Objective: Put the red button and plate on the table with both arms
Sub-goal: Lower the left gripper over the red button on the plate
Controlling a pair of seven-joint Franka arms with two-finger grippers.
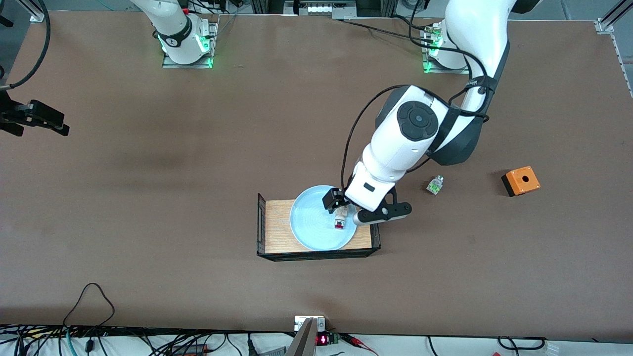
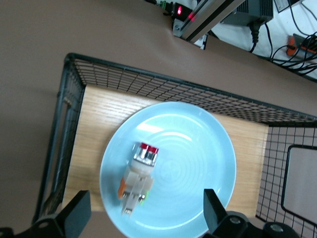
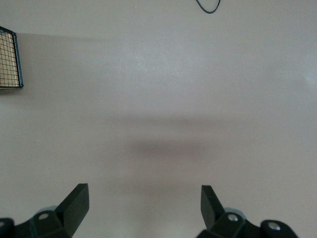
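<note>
Wire-walled wooden tray, nearest the front camera, carries the plate. Directly under the left hand, whose fingers are spread wide and empty, the red button lies on that plate; it looks light, stiff and small, best pinched across its beige body. Over bare table, the right hand waits, released.

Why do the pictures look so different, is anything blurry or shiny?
Front view: even overhead light, green glow at the arms' bases. Left wrist view: soft sheen on the plate; the red button looks slightly soft, with the left gripper over it. Right wrist view: only a faint shadow on the bare table.
</note>
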